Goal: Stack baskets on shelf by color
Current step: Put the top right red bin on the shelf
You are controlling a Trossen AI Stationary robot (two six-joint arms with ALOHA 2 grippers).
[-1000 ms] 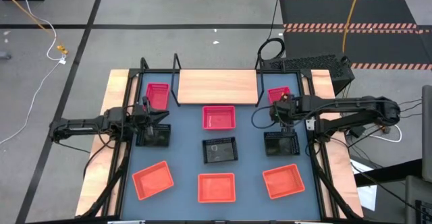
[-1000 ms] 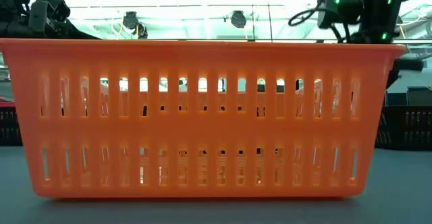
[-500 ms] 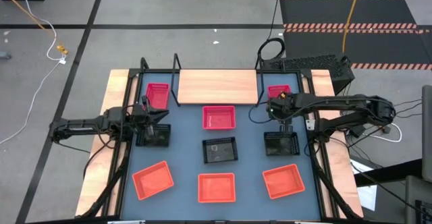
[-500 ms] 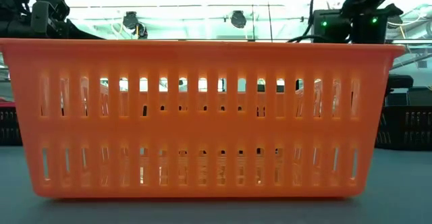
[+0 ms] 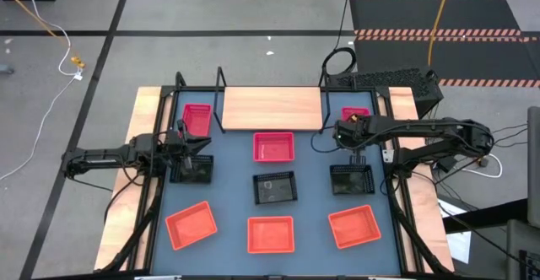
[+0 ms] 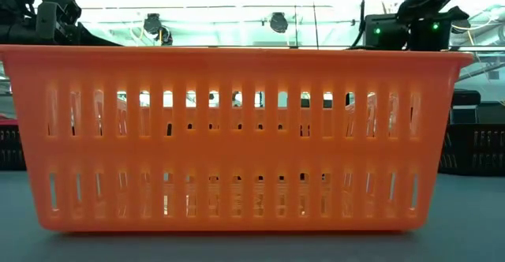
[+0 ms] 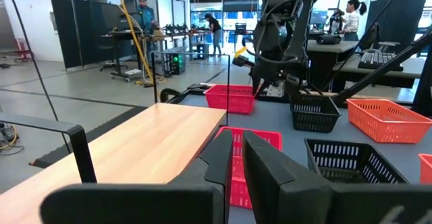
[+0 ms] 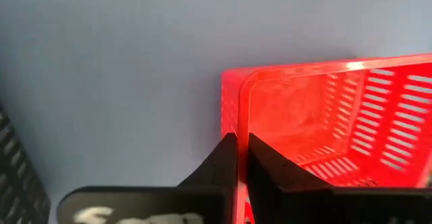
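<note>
Three pink baskets stand on the blue-grey table by the wooden shelf: one at its left end, one in front of it, one at its right end. My right gripper points down, shut on the right pink basket. My left gripper is shut and holds nothing. It points level toward the table's right, above a black basket. Two more black baskets and three orange ones sit nearer. My right gripper pinches the pink basket's near wall, close to its near-left corner. One finger is inside the basket and the other outside. The fingers come from above, pointing down. The basket stands flat on the table.
The shelf's black wire frame rises at the board's ends. In the low view the middle orange basket fills most of the picture. People stand in the room beyond the table in the left wrist view.
My right gripper has moved a little toward the table's left and come down at the near-left corner of the right pink basket.
</note>
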